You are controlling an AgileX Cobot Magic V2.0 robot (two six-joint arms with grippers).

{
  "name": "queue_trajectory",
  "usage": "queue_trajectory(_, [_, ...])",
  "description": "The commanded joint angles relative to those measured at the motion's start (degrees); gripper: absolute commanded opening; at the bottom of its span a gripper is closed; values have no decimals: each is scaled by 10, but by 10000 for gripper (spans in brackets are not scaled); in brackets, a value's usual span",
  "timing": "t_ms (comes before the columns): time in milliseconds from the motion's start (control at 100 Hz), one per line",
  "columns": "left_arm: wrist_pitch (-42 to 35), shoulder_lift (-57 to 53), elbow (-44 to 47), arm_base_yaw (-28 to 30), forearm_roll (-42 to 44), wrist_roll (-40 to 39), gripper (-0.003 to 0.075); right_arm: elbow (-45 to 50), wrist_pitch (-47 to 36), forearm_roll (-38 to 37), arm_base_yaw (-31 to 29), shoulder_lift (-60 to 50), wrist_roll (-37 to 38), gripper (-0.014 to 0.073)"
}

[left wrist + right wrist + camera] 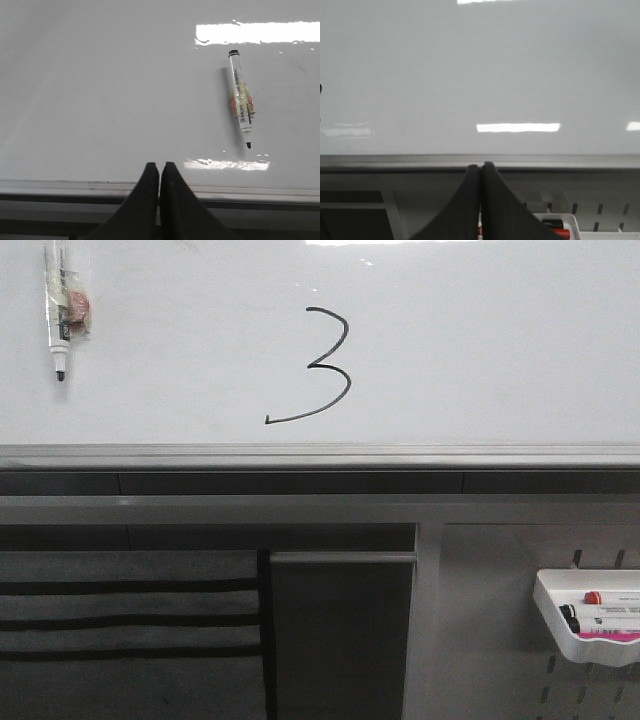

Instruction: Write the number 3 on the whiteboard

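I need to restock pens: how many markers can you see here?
4: one marker fixed on the whiteboard, upper left, tip down; a red-capped marker and two black-capped markers in the white tray, lower right. The tray may hide more.

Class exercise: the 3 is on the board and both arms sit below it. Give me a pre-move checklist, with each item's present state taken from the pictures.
1. The number 3 drawn whole on the whiteboard: ok, two bowls plus a tail sweeping left.
2. Marker clear of the digit: ok, stuck to the board at upper left, tip down.
3. Left end effector empty: ok, shut on nothing, level with the rail.
4. Right end effector empty: ok, shut, also level with the rail.
5. Marker cap on: not ok, tip bare.
6. White tray of spare markers disturbed: cannot tell.
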Motion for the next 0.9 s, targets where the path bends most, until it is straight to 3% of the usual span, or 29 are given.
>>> queue_trajectory(0, [-42, -16, 4, 1, -1, -5, -20, 30, -96, 4, -4, -13, -2, -69])
queue_trajectory(60, [-42, -16, 4, 1, -1, -5, -20, 60, -138, 4, -4, -15, -2, -69])
queue_trajectory(420, [-42, -16, 4, 1, -1, -5, -20, 57, -136, 4, -4, -15, -2, -69])
queue_trajectory(470, [-42, -16, 4, 1, -1, -5, -20, 57, -138, -37, -4, -15, 31, -69])
queue_trajectory(550, [-42, -16, 4, 1, -1, -5, -20, 57, -147, -185, -4, -15, 171, -69])
queue_trajectory(890, [-42, -16, 4, 1, -1, -5, -20, 57, -146, -173, -4, -15, 178, -69])
